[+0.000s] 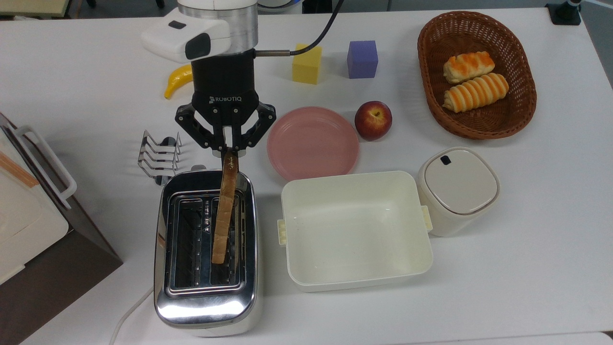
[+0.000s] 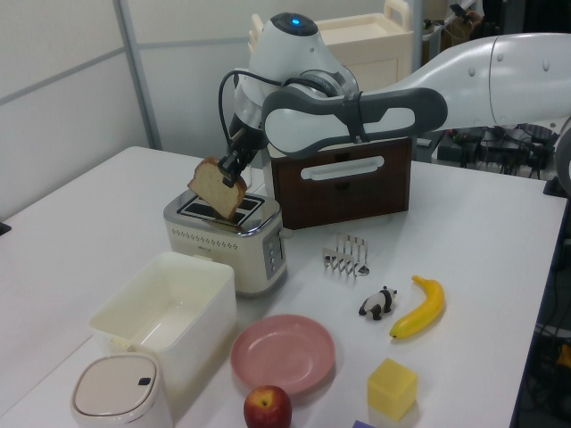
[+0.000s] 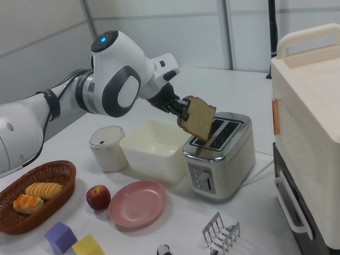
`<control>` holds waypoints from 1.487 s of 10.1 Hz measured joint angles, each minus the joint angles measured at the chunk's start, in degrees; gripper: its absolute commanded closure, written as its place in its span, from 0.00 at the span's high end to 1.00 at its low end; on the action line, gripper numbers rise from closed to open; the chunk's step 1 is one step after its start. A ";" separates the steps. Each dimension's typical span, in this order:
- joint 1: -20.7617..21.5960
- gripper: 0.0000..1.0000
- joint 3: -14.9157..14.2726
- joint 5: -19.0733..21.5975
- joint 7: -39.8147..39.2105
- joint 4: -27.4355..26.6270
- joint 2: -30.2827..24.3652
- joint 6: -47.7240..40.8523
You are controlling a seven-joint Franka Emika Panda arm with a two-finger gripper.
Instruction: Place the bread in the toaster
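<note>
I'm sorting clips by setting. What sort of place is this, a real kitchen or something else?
Probably a lab staged as a kitchen: a robot arm's gripper holds bread over a toaster on a plain white table, beside foam-like cubes.

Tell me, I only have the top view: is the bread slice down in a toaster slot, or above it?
Observer: Mostly above. In the left view nearly the whole bread stands over the toaster, with its lowest edge about at the slot mouth. I cannot tell whether it has entered.
Operator: Is it hanging straight?
Observer: No. In the right view the slice hangs tilted, one corner lowest, with the jaws shut on its upper edge.
Operator: Anything on the table under the arm?
Observer: A small panda figure stands beside the banana, past the toast rack, well away from the toaster.
</note>
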 measured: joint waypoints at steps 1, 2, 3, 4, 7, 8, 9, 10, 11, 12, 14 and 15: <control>0.00 0.00 0.00 0.00 0.00 -0.22 0.00 0.00; 0.00 0.00 0.00 0.00 0.00 -0.55 0.01 0.00; 0.00 0.00 0.00 0.00 0.00 -1.11 0.03 0.00; -0.01 0.07 0.00 -0.01 0.00 -2.22 0.06 0.00; -0.01 0.93 0.00 -0.01 0.00 -2.82 0.04 0.24; -0.07 1.00 0.00 -0.02 0.00 -2.89 0.05 0.24; -0.13 1.00 0.00 -0.02 0.00 -2.99 0.05 0.24; -0.16 1.00 0.00 -0.02 0.00 -3.28 0.05 0.24; -0.18 1.00 0.00 -0.02 0.00 -3.46 0.05 0.24; -0.20 1.00 0.00 -0.02 0.00 -3.53 0.05 0.24; -0.20 1.00 -0.01 -0.02 0.00 -3.57 0.05 0.24; -0.24 1.00 -0.03 -0.02 0.01 -3.57 0.00 0.24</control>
